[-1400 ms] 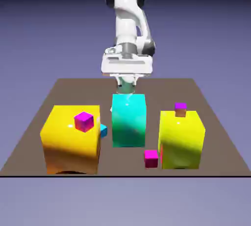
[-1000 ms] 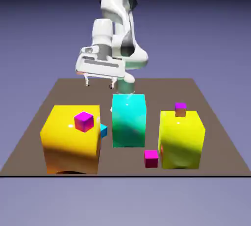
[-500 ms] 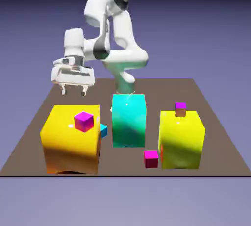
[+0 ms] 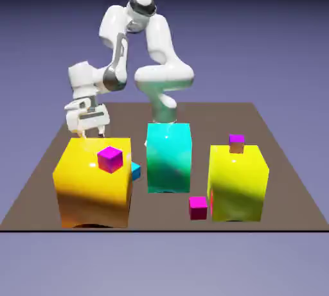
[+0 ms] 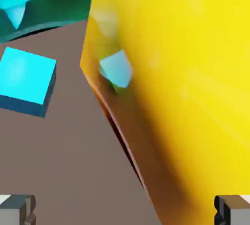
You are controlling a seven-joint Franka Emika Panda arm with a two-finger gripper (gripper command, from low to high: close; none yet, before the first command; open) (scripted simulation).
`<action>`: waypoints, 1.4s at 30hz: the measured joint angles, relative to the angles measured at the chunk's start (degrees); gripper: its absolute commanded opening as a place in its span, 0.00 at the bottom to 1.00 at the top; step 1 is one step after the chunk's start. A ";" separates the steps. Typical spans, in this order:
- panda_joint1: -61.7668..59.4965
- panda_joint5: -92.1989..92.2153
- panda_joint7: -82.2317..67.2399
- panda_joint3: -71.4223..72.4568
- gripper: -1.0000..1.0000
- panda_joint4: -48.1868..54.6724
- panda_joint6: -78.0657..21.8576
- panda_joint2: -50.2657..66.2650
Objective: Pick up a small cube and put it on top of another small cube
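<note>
The hand view shows the top and two sides of the small blue cube (image 5: pixel 27 77) on the table (image 5: pixel 88 160), its outer corner cut off by the picture's left edge. In the exterior view, the orange block (image 4: pixel 96 182) hides part of that cube, which sits between this block at the left and the teal block (image 4: pixel 168 160) in the middle.

Only the exterior view shows the small pink cube (image 4: pixel 198 208), on the near part of the table, just left of the lime block (image 4: pixel 238 185). It alone also shows the magenta cube (image 4: pixel 110 160) against the orange block, and the purple-and-brown piece (image 4: pixel 236 144) at the lime block's top.

The gripper (image 4: pixel 92 135) is at the left, beyond the orange block, whose far edge makes its tips hard to make out. The hand view settles it: the fingertips (image 5: pixel 18 210) stand wide apart at the bottom corners, gripping nothing. There, the orange block fills the right side and is cut off, and the teal block shows only in a corner. A pale patch (image 5: pixel 116 69) on the orange block is hard to identify.
</note>
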 measured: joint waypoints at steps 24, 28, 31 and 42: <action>34.36 7.48 -1.46 -43.13 0.50 -3.45 19.65 -8.94; 32.52 7.80 -1.53 -41.59 0.00 -3.64 18.27 -8.68; 26.29 8.88 -1.76 -36.40 0.00 -4.29 13.82 -7.84; 10.91 12.90 1.26 -22.41 0.00 4.56 -1.85 -4.52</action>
